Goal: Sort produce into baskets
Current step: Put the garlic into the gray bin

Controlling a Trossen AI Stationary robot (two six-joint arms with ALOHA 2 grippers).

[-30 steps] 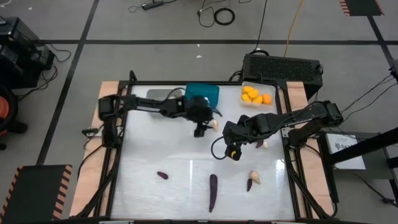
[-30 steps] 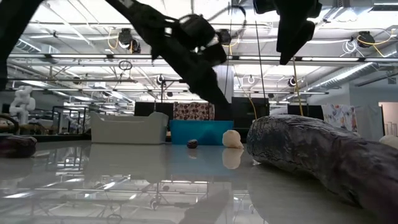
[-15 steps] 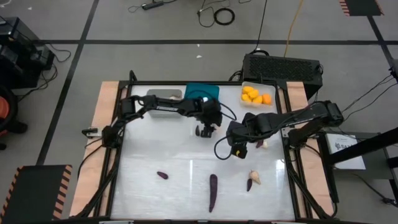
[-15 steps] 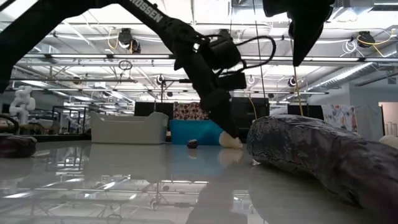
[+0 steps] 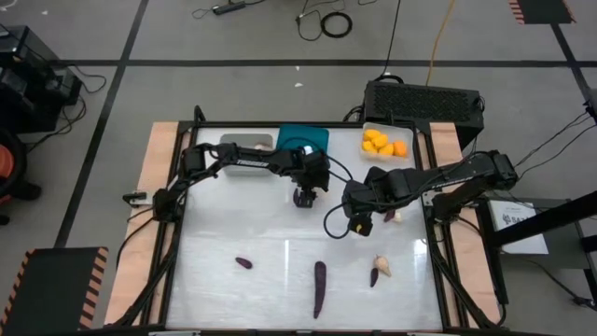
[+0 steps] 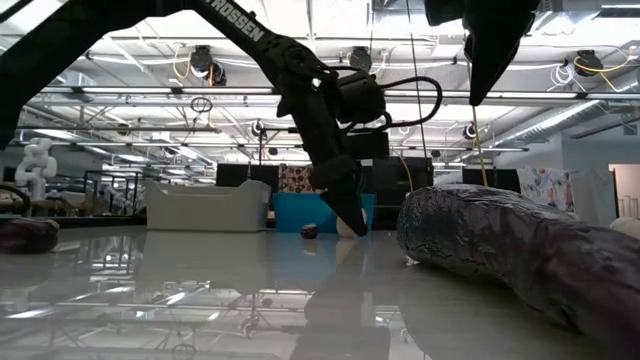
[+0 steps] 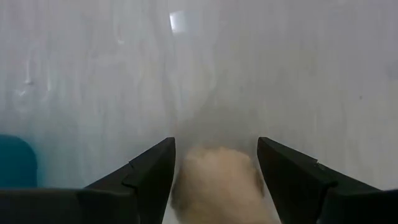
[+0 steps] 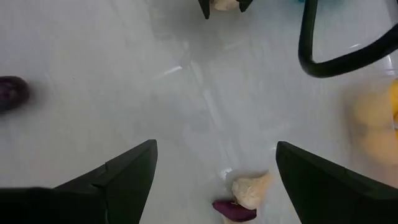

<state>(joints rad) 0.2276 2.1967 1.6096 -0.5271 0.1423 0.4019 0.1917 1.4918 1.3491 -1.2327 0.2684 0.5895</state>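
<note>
My left gripper (image 5: 304,195) is down at the table in front of the teal basket (image 5: 304,140) and is part open around a pale beige bulb (image 7: 217,183). A small purple piece (image 6: 309,231) lies just beside it. My right gripper (image 5: 354,224) hangs open and empty above the table's right middle; a beige bulb (image 8: 249,188) and a purple piece (image 8: 234,211) lie on the table below it. The clear basket (image 5: 385,142) holds yellow-orange fruits. The grey basket (image 5: 246,142) stands at the far left. My left gripper has the beige bulb between its open fingers (image 7: 149,177), not yet pinched. The fingers slant down from the far left (image 6: 340,190). The bulb's bottom (image 6: 348,231) is at the table surface; it is not lifted.
A long purple vegetable (image 5: 319,286), a small purple piece (image 5: 243,263), and a beige bulb (image 5: 381,265) with a purple piece (image 5: 373,277) lie near the front edge. A black box (image 5: 424,101) with cables stands behind the clear basket.
My left gripper has come down in front of the teal basket onto the beige bulb. It has then shifted a little toward the left, and the bulb has gone with it toward the small purple piece.
</note>
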